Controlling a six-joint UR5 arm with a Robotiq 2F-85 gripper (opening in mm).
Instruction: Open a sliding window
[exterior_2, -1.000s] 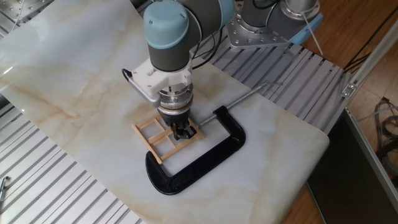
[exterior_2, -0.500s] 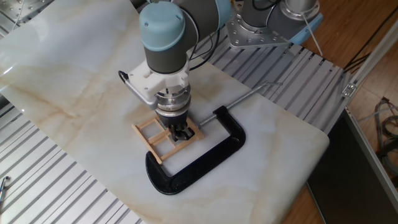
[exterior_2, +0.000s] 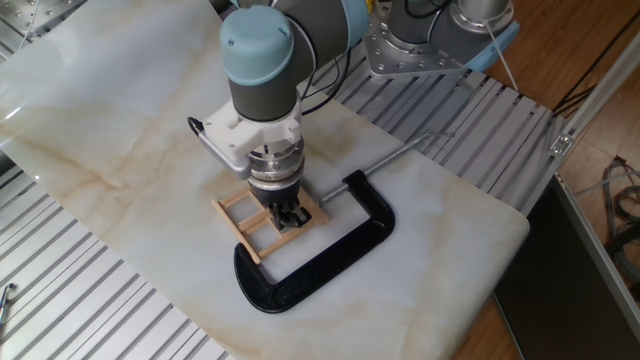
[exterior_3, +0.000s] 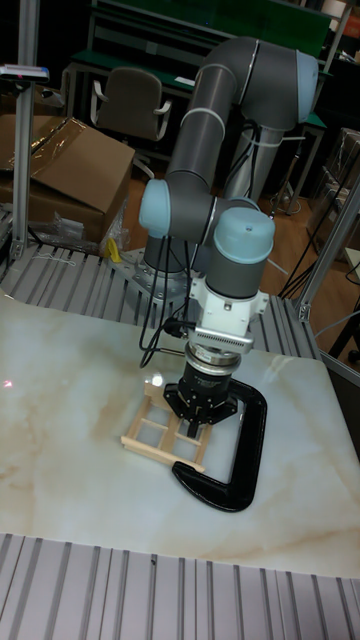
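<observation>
The sliding window is a small pale-wood frame with crossbars, lying flat on the marble top. It also shows in the tall fixed view, left of the tool. My gripper points straight down into the window's right half, its dark fingers close together and touching the wooden bars. The fingers look pressed together with nothing held between them. The wrist hides the part of the window beneath it.
A large black C-clamp with a silver screw rod wraps the window's right and near sides, also seen as the clamp. Ribbed metal strips border the marble slab. The arm's base stands behind.
The wrist and upper arm have shifted slightly to the left. The fingertips stay in the window's right half, and the outer frame has not visibly moved.
</observation>
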